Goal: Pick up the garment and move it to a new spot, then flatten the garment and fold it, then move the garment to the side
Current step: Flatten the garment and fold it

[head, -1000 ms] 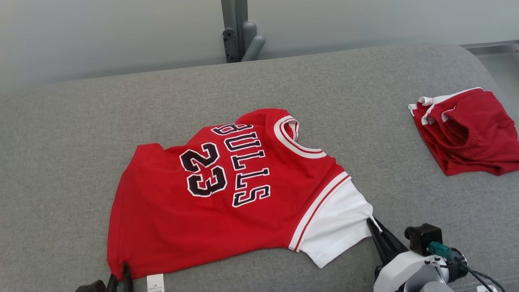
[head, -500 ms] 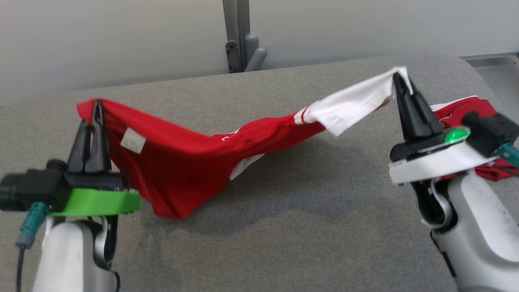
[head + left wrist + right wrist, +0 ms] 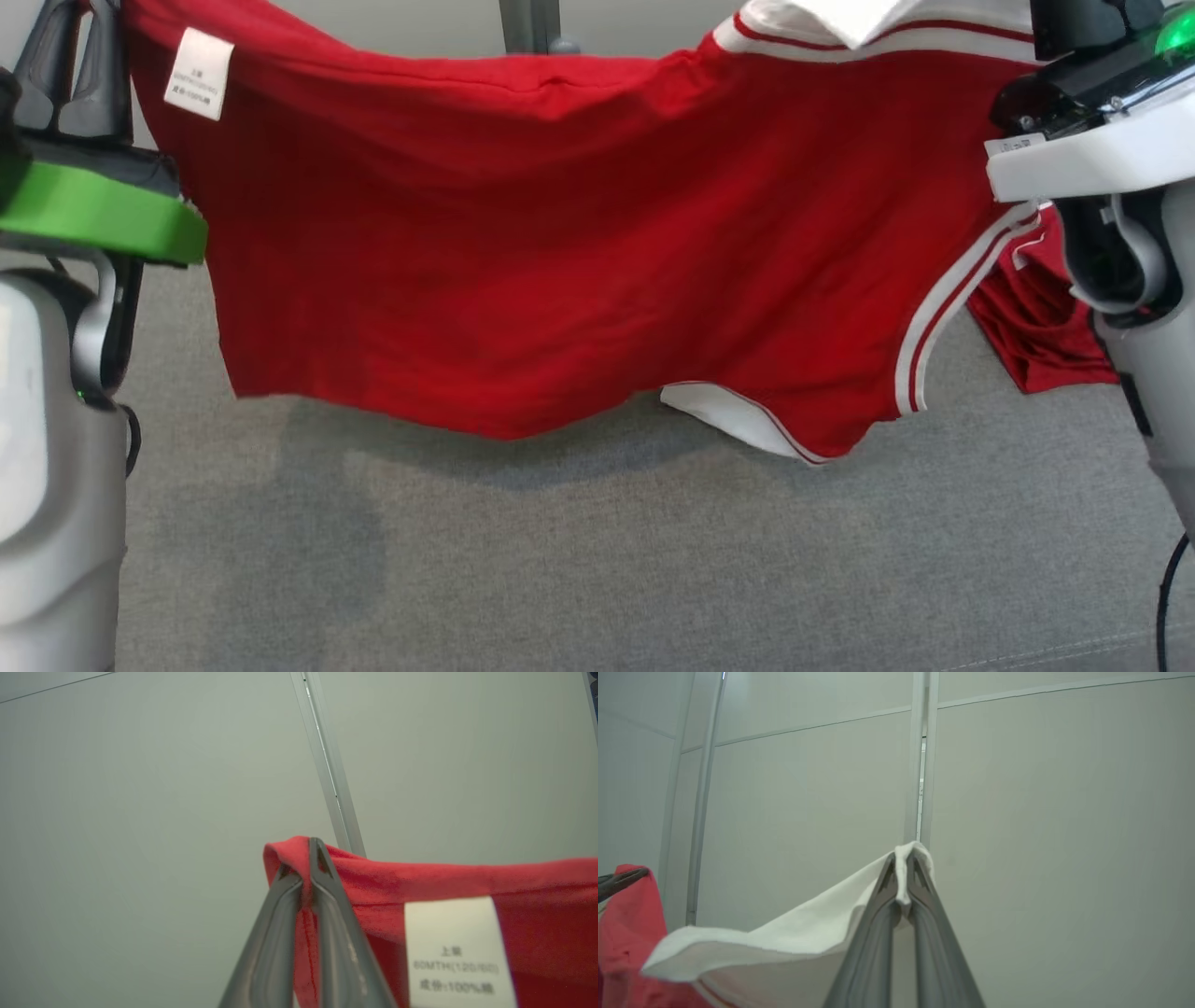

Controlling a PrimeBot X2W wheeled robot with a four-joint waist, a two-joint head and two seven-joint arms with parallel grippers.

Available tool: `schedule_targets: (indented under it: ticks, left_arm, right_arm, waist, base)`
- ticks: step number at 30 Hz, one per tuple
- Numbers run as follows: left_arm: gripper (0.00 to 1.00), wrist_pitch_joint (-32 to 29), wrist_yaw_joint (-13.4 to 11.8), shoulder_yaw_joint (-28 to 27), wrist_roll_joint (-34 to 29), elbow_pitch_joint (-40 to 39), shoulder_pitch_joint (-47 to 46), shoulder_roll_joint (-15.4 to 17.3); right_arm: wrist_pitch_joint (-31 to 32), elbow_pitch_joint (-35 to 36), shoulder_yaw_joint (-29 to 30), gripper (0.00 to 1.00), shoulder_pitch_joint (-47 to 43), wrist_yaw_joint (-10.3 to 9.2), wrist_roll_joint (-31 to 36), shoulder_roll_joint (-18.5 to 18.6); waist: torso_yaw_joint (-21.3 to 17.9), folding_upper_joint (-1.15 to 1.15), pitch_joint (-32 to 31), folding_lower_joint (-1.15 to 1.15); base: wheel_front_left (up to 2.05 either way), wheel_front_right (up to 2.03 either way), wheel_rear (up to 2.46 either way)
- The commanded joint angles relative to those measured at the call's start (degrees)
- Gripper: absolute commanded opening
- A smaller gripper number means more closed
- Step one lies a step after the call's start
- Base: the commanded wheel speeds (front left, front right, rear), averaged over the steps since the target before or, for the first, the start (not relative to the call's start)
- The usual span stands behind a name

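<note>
Above the grey fabric surface (image 3: 597, 560), the red garment (image 3: 560, 233) hangs spread wide between both arms, casting a shadow below. The left pincer (image 3: 306, 872) is clamped on a red corner beside the white label (image 3: 460, 952). The right pincer (image 3: 901, 877) is clamped on the white sleeve (image 3: 784, 933). A second red cloth (image 3: 1036, 345) lies on the surface at the right.

We log left gripper (image 3: 301, 863) and right gripper (image 3: 901, 863) held high, well apart — both pointing up, each pinched tight on the garment (image 3: 560, 233).
</note>
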State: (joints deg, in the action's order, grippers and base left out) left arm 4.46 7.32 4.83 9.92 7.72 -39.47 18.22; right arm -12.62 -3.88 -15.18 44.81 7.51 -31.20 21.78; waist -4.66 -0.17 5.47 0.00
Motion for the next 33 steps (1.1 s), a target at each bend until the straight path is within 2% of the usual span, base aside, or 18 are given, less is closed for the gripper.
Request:
schedule_targets:
  ticks: [1, 6, 11, 16, 20, 22, 26, 28, 33]
  left_arm:
    - [0.00, -0.41, 0.16, 0.41, -0.27, 1.65, -2.97, 0.08]
    - [0.00, -1.21, -0.14, 2.30, -2.35, 7.86, -12.95, 0.10]
    - [0.00, -0.53, -1.35, 3.76, -6.32, 15.27, -30.45, 1.18]
    - [0.00, 4.04, -2.43, 5.38, -9.74, 21.51, -44.20, 1.92]
    - [0.00, 7.02, -2.84, 6.09, -10.98, 24.85, -47.45, 2.38]
    - [0.00, 8.97, -2.99, 6.44, -11.26, 27.84, -46.54, 3.55]
    - [0.00, 10.34, -4.67, 5.43, -9.39, 32.27, -39.36, 2.78]
    - [0.00, 10.73, -5.49, 4.52, -7.73, 34.32, -33.87, 2.15]
    - [0.00, 10.71, -7.33, 1.26, -3.54, 31.95, -15.26, -0.87]
  right_arm:
    - [0.28, -1.72, -1.25, 0.00, 3.42, -0.04, 1.50, 1.52]
    - [0.39, -8.32, -3.76, 0.00, 14.22, -0.08, 3.83, 3.07]
    - [0.65, -19.17, -1.43, 0.00, 31.07, -0.07, 6.11, 4.22]
    - [-1.61, -27.30, 0.93, 0.00, 44.76, -0.07, 11.24, 5.16]
    - [-2.31, -29.78, 0.11, 0.00, 47.47, -0.07, 11.75, 5.14]
    - [-2.59, -31.39, -1.06, 0.00, 45.14, -0.08, 9.82, 4.70]
    - [-2.57, -27.59, -1.82, 0.00, 37.45, -0.08, 7.32, 4.23]
    - [-2.58, -24.37, -3.01, 0.00, 31.17, -0.08, 5.99, 4.16]
    - [-2.60, -18.01, -3.39, 0.00, 11.62, -0.08, 2.99, 3.88]
  waist:
    - [0.89, 0.17, 6.67, 0.00]
    - [1.47, 0.17, 15.83, 0.00]
    - [1.89, 0.17, 24.52, 0.00]
    - [2.09, 0.17, 27.43, 0.00]
    - [2.11, 0.17, 27.50, 0.00]
    - [1.59, 0.17, 27.56, 0.00]
    - [1.15, 0.17, 26.98, 0.00]
    - [0.77, 0.17, 25.94, 0.00]
    - [0.14, 0.17, 20.82, 0.00]
  base:
    - [0.00, 0.00, 0.00]
    - [0.00, 0.00, 0.00]
    - [0.00, 0.00, 0.00]
    - [0.00, 0.00, 0.00]
    - [0.00, 0.00, 0.00]
    - [0.00, 0.00, 0.00]
    - [0.00, 0.00, 0.00]
    - [0.00, 0.00, 0.00]
    - [0.00, 0.00, 0.00]
